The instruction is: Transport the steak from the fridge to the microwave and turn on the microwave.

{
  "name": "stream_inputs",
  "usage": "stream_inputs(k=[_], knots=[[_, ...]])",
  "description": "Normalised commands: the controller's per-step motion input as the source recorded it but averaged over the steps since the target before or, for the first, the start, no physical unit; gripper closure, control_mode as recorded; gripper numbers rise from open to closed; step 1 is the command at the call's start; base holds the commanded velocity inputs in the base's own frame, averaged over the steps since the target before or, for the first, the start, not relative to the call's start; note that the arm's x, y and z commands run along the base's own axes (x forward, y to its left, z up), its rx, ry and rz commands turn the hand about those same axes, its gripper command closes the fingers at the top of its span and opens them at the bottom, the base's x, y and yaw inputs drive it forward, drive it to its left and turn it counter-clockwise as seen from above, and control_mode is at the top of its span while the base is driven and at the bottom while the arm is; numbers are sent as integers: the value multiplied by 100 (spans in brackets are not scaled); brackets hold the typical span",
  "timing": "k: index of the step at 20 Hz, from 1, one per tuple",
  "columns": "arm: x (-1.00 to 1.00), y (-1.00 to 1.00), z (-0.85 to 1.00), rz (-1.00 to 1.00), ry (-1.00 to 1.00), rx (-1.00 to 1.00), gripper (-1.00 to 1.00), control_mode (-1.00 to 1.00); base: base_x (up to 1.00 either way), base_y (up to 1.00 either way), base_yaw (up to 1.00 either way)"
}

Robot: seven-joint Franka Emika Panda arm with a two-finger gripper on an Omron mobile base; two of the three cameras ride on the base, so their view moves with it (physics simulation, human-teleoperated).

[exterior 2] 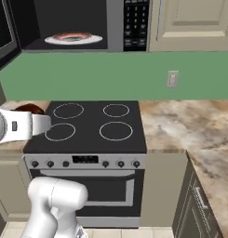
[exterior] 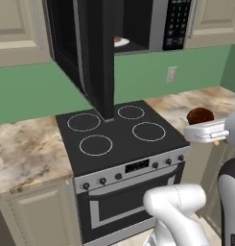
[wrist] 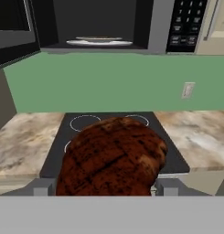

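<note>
The steak [wrist: 114,155], a dark red-brown grilled lump, sits between my gripper's [wrist: 104,188] two grey fingertips [wrist: 40,187], which are shut on it. I hold it at counter height in front of the stove, below the microwave [wrist: 154,23]. From the base views the steak [exterior: 200,115] [exterior 2: 30,109] peeks out behind the white hand [exterior: 207,130]. The microwave [exterior 2: 115,23] hangs above the stove with its door [exterior: 96,53] swung wide open. Inside lies a flat white plate [exterior 2: 73,39] with a reddish rim. The fridge is out of view.
A black stove [exterior 2: 87,125] with ring burners and front knobs stands below the microwave. Marbled counters [exterior 2: 180,125] run on both sides. The open door [wrist: 13,23] juts out at the left. The keypad [exterior 2: 135,23] is on the microwave's right. A wall socket [exterior 2: 172,79] is on the green wall.
</note>
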Motion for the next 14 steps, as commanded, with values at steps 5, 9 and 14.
stream_inputs(k=[5, 9, 14], knots=[[0, 0, 0, 0, 0, 0, 100, 100, 38, 0, 7], [0, 0, 0, 0, 0, 0, 100, 100, 36, -1, 7], [0, 0, 0, 0, 0, 0, 100, 100, 35, -1, 7]])
